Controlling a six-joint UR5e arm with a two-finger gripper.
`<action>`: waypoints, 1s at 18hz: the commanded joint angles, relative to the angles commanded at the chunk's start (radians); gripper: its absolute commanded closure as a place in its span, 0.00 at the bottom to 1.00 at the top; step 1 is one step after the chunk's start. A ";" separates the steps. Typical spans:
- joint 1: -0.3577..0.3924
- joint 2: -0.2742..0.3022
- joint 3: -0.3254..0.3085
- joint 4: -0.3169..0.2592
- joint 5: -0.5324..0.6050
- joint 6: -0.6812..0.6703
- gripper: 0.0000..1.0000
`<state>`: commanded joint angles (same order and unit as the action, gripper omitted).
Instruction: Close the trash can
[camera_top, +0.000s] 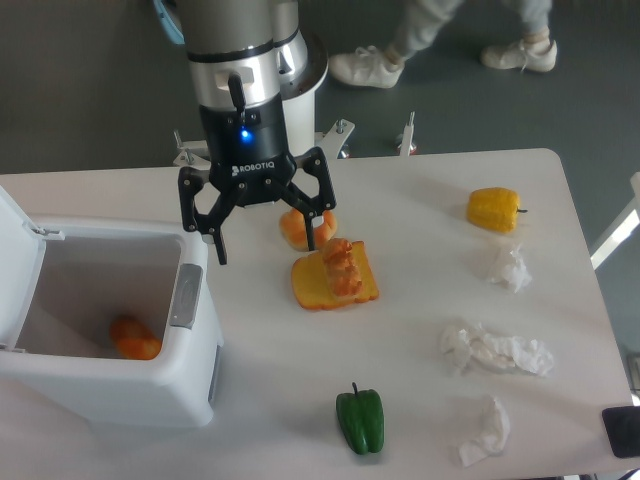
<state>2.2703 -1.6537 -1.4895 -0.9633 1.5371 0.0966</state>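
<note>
The trash can (120, 385) is a big white boxy bin at the table's left front, standing open with its lid (18, 250) swung up on the far left side. Its grey latch (185, 295) faces right. An orange food item (134, 338) lies inside on the bottom. My gripper (266, 243) hangs open and empty just right of the bin's upper right corner, one fingertip high up just right of the rim, the other over an orange pastry (299, 228).
A toast slice with topping (335, 277) lies right of the gripper. A green pepper (360, 420) sits near the front edge. A yellow pepper (494, 209) and several crumpled tissues (494, 351) lie on the right side. A dark object (622, 432) is at the right front corner.
</note>
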 joint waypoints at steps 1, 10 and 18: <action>-0.005 0.009 -0.003 0.000 0.000 0.000 0.00; -0.069 0.087 -0.057 -0.002 -0.006 0.005 0.00; -0.178 0.112 -0.084 -0.005 -0.006 -0.003 0.00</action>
<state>2.0926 -1.5416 -1.5738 -0.9679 1.5309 0.0936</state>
